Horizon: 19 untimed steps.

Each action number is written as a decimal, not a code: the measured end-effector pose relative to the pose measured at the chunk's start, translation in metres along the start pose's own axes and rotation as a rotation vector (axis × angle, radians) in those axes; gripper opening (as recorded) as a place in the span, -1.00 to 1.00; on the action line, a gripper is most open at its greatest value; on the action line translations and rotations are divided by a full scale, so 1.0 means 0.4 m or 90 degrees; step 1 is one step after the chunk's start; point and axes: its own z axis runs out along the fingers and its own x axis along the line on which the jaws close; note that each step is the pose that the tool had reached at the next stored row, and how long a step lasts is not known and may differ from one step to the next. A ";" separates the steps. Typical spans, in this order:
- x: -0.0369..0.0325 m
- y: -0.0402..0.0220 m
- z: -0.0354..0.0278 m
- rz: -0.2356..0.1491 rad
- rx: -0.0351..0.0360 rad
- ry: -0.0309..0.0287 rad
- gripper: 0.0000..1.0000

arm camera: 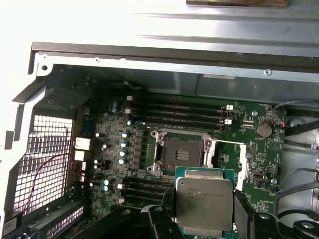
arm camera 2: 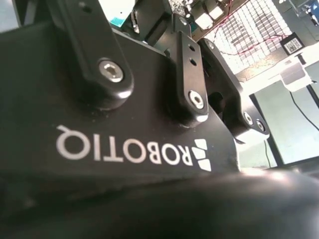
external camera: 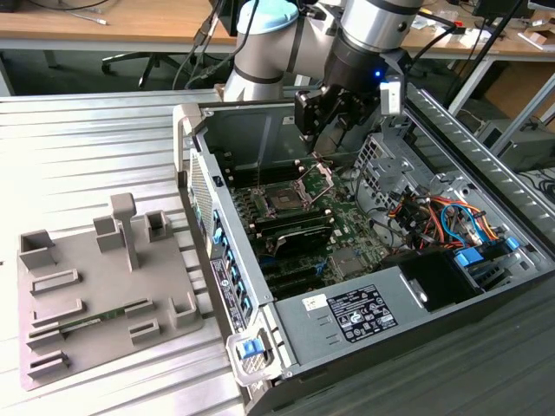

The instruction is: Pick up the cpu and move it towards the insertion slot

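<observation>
One open computer case [external camera: 364, 260] lies on the metal table, with one grey holder tray [external camera: 95, 286] at the exterior view's lower left. The first wrist view shows one chip [arm camera: 204, 201], one square socket [arm camera: 180, 151], one round coin battery [arm camera: 263, 130], and two banks of long black memory slots [arm camera: 187, 115].

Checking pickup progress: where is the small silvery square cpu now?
In the first wrist view, the cpu sits between the gripper's fingers, beside the open dark square insertion slot.
</observation>
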 end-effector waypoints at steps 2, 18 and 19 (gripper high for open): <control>-0.002 0.002 0.002 0.000 0.0000 0.0000 0.10; -0.017 0.023 0.024 0.000 0.0000 0.0000 0.10; -0.018 0.024 0.025 0.000 0.0000 0.0000 0.10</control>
